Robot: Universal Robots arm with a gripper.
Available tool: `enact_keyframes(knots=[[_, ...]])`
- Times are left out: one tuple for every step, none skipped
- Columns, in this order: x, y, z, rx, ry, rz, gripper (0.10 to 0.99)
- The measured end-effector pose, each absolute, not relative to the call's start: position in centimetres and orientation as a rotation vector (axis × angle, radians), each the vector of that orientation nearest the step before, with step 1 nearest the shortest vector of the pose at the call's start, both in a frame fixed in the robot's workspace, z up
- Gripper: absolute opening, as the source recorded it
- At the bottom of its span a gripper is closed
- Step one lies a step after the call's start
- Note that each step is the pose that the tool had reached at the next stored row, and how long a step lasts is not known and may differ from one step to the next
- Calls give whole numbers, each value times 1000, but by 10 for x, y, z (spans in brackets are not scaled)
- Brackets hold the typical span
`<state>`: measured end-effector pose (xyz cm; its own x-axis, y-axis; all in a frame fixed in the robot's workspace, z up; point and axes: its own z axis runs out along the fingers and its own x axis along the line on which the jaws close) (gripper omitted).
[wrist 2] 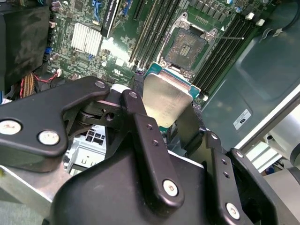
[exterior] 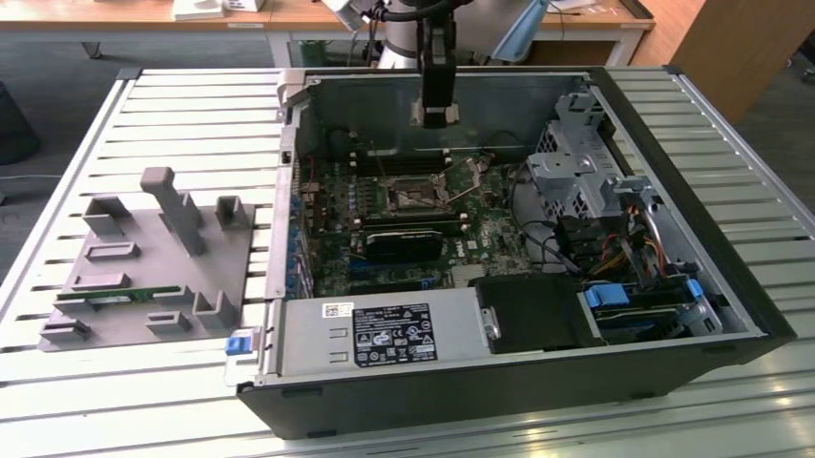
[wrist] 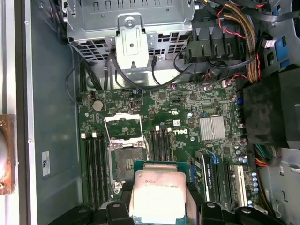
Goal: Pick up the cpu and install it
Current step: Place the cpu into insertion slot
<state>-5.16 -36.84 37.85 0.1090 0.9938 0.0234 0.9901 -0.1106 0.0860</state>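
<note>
Two fingers (wrist 2: 145, 136) of my gripper (wrist 2: 166, 112) were clamped on the cpu (wrist 2: 166, 93), edge to edge. I held it above the open socket (wrist 2: 190, 47) inside the computer case (exterior: 421, 396), not yet seated.

The cpu (wrist: 158, 194) lid is smooth silver metal, kinda dull sheen (thin green board rim). The gripper (wrist 2: 168, 117) looks matt black, heatsink (wrist: 212, 128) bright finned metal, case wall (wrist: 51, 117) plain matt grey metal.
</note>
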Motion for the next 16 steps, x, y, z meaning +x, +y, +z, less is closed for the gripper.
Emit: enact_keyframes(knots=[[-52, -368, 378, 2303, 2062, 116, 529], [-52, -368, 378, 2303, 2062, 116, 529], [-52, -368, 378, 2303, 2062, 116, 529], [-52, -368, 377, 2303, 2062, 116, 529], [-52, -368, 377, 2303, 2062, 116, 529], [-52, -368, 377, 2303, 2062, 116, 529], [-52, -368, 376, 2303, 2062, 116, 529], [-52, -368, 376, 2303, 2062, 116, 529], [-52, -368, 376, 2303, 2062, 116, 529], [-52, -368, 376, 2303, 2062, 116, 529], [-52, -368, 375, 2303, 2062, 116, 529], [-52, -368, 375, 2303, 2062, 116, 529], [-52, -368, 375, 2303, 2062, 116, 529], [-52, -368, 375, 2303, 2062, 116, 529], [-52, -368, 374, 2303, 2062, 116, 529], [-52, -368, 374, 2303, 2062, 116, 529]])
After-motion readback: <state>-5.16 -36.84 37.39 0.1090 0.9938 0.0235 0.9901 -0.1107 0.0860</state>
